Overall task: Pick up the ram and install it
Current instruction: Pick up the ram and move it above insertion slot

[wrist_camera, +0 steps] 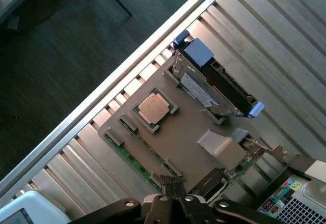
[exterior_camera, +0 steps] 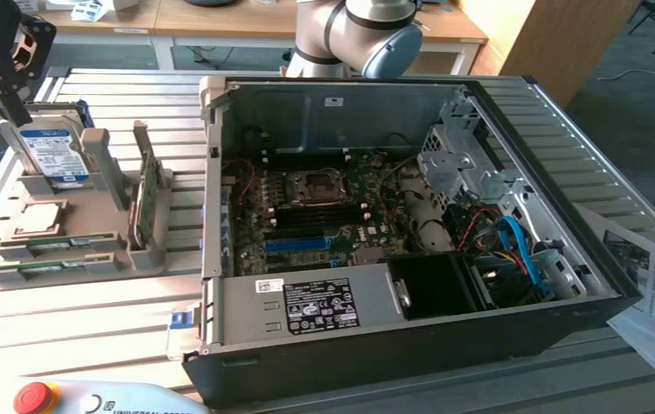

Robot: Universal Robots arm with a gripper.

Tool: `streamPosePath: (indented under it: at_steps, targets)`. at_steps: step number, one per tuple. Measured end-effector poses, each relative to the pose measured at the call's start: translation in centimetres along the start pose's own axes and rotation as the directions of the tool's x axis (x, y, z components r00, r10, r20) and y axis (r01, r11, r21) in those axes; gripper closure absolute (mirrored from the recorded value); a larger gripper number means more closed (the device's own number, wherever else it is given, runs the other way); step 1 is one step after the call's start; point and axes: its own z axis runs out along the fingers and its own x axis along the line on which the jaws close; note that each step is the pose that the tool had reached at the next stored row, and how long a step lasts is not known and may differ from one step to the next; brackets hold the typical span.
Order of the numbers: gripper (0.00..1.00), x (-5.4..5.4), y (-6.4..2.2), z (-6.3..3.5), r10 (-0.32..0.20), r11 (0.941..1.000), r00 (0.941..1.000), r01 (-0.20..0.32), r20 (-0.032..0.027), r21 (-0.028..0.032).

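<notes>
Gripper (exterior_camera: 7,108) hangs closed and empty at the far left over the grey tray (exterior_camera: 131,259) — ram (exterior_camera: 57,270) stands on edge at the tray's near end beside a second stick (exterior_camera: 68,245), so best spread the fingers first, square to its long edges and pinch mid-length.

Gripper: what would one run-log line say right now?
gripper shut, empty | over parts holder | ram sticks on edge in holder | computer case open
</notes>
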Motion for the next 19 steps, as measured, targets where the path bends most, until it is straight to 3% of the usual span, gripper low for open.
streamPosePath:
  at_steps: [9, 19]
  targets:
    - [0.89, 0.0, 0.0, 0.0, -0.096, 0.9953, 0.9953, 0.097, -0.0048, 0.003]
    - [0.89, 0.0, 0.0, 0.0, -0.203, 0.9791, 0.9791, 0.203, -0.0105, 0.0058]
